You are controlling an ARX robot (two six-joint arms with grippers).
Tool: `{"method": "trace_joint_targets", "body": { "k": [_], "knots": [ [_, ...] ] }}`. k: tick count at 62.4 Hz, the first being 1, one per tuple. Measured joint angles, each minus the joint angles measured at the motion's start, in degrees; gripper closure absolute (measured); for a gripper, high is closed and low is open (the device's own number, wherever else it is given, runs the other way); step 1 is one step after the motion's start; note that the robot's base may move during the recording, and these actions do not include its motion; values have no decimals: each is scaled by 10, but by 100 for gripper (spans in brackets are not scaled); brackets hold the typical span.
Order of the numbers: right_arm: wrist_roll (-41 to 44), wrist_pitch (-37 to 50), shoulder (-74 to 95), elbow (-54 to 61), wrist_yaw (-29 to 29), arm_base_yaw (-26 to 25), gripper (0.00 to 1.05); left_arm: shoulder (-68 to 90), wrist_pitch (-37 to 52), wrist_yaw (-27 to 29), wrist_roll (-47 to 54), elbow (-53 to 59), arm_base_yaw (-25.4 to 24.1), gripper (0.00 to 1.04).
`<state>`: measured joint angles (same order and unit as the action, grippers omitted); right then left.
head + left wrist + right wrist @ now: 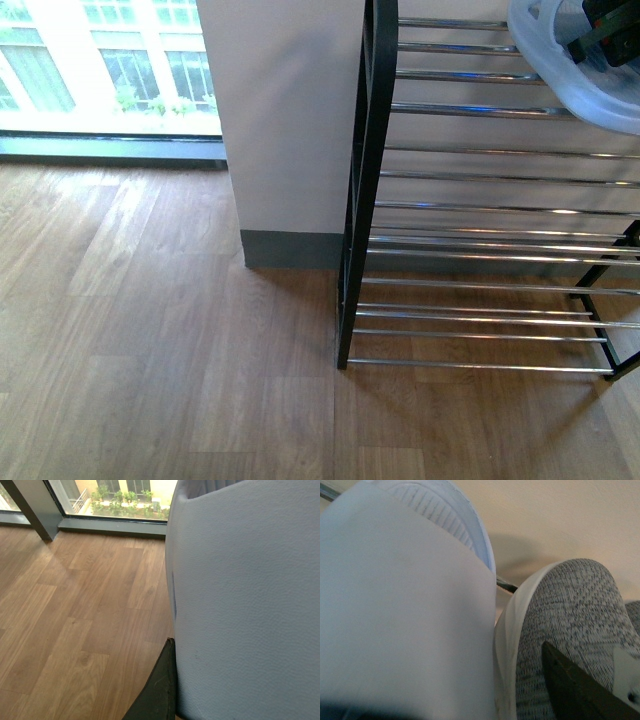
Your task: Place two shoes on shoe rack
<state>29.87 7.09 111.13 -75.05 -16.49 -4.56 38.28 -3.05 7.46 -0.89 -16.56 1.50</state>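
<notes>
Sneaker (570, 630) is seen pressed beside a pale slide sandal (395, 605) on the shoe rack (480, 240); the left gripper is closed, but whether the right gripper is open or closed cannot be told.

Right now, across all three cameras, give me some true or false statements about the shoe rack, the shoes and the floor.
1. A pale blue-white slide sandal lies on an upper tier of the black metal shoe rack. True.
2. The floor is grey carpet. False: it is a brown wood plank floor.
3. In the right wrist view, a grey knit sneaker with a white sole sits next to the pale sandal. True.
4. The rack's shelves are solid wooden boards. False: they are thin chrome rods.
</notes>
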Motion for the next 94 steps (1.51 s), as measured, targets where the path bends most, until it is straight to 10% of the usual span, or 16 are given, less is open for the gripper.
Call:
{"method": "trace_joint_targets", "body": {
  "k": [19,79,85,94],
  "knots": [
    [-51,42,-130,111,31,2,8,0,0,0,0,0,0,103],
    [-375,219,-663,605,113,-77,9,0,0,0,0,0,0,103],
    [-327,225,-686,623,280,-91,30,0,0,0,0,0,0,103],
    [-310,216,-727,657,268,-64,55,0,0,0,0,0,0,103]
  ]
}}
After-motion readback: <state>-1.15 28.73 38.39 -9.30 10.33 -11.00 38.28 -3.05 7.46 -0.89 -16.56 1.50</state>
